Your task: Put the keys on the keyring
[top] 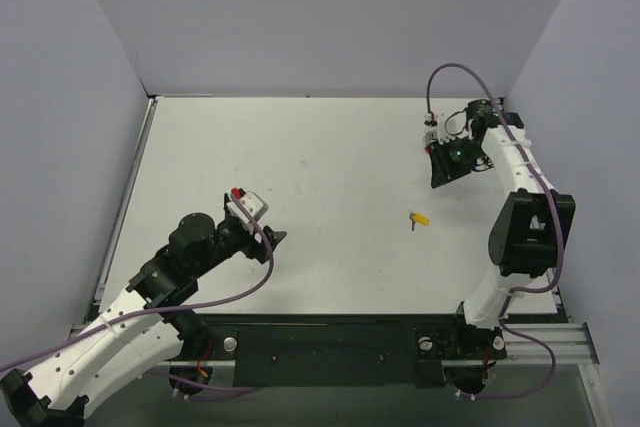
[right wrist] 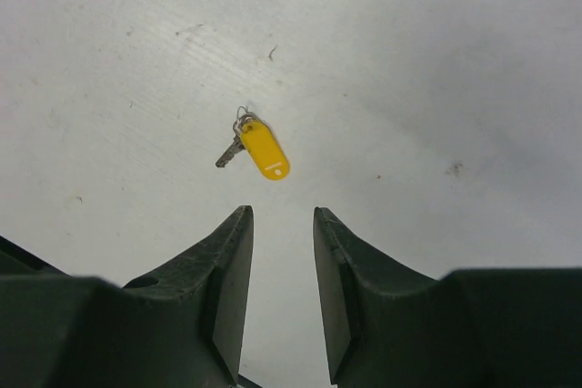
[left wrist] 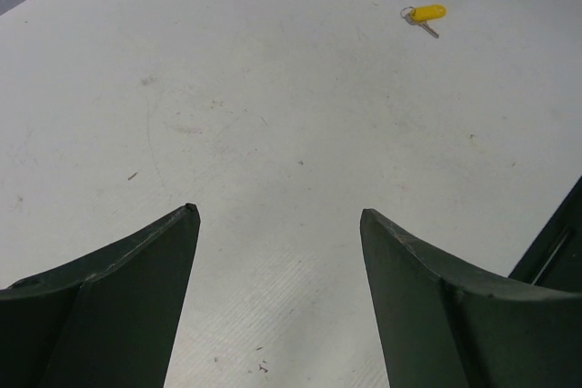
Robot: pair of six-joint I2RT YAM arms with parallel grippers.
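**Yellow key loose on the counter, both end effectors empty**

The yellow key (right wrist: 264, 150) lies flat on the white counter (top: 300, 147), right of centre and on the right arm's side, touching neither arm. The right wrist view shows it as a yellow plastic tag with a short metal blade beside it. The 2 are joined at a small silvery loop (right wrist: 242, 117) at the tag's upper end.

The right end effector (right wrist: 282, 212) hangs over the counter with its 2 fingers a narrow gap apart and nothing between them. The key lies just beyond the fingertips, roughly in line with that gap, untouched. From above, this end effector sits toward the far right of the counter, past the key.

The left end effector (left wrist: 277, 213) has its 2 fingers spread wide and holds nothing, well above bare counter at the near left. The key is well apart from it, toward the upper right of its wrist view.

A purple cable (top: 455, 69) arches over the right arm.
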